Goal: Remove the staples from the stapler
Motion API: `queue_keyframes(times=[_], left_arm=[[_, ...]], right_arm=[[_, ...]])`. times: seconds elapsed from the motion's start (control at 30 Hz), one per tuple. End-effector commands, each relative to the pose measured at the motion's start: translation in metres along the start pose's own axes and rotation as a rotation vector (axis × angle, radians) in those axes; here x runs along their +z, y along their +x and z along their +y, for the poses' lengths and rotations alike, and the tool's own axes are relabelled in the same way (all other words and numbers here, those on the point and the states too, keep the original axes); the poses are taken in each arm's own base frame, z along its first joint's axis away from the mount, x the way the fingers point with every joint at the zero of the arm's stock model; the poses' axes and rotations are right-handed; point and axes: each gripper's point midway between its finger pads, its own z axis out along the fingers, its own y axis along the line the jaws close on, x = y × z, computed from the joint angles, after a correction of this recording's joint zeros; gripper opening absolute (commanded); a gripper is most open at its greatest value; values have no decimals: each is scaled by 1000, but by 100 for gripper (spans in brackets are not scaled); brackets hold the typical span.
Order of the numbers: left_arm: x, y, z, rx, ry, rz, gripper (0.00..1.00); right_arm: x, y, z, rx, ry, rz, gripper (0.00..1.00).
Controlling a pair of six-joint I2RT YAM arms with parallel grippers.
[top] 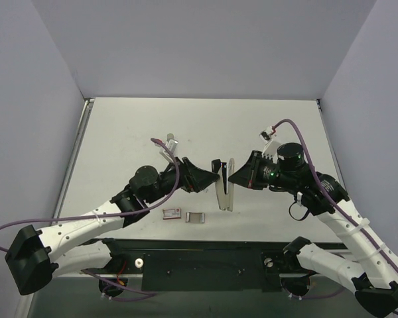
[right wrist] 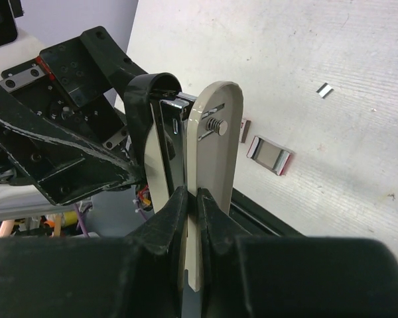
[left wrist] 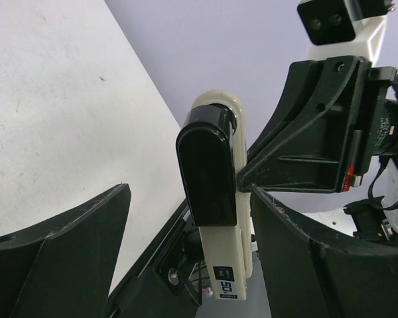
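Stapler (top: 223, 192) sits lifted off the table (top: 132, 126), between your two arms and splayed open into its two bars. Your right gripper (right wrist: 193, 197) is clenched on the pale grey-green shell bar (right wrist: 215, 149), one finger pressed on each face of it. The black-and-silver inner bar (right wrist: 170, 129) stands just beside the shell bar, swung a little apart from it at the rounded end, where a small coil spring (right wrist: 214, 125) shows. Your left gripper (left wrist: 189, 191) is released: its fingers (left wrist: 60, 255) stand wide on either side of the stapler. One is clearly apart from it, the other is close against the shell bar, and you cannot tell whether that one touches. On the table below, near the arm bases, a small red-and-white box (top: 172, 213) lies beside a small grey tray (top: 196, 216).
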Motion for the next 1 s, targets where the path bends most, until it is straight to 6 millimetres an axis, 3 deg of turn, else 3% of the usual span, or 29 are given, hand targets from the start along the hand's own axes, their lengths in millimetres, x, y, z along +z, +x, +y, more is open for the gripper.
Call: queue_keyframes(times=[0.0, 0.53, 0.73, 0.97], left_arm=[[-11, -33, -27, -16, 96, -157, 83], [-14, -40, -39, -48, 147, -187, 82], [-16, -41, -40, -62, 151, -190, 71], [-17, -42, -40, -76, 149, -194, 52]], right_arm=[[-7, -22, 41, -15, -143, -68, 0], [12, -12, 50, -14, -167, -42, 0], [12, -11, 52, -35, -159, -66, 0], [10, -8, 47, -43, -135, -87, 0]])
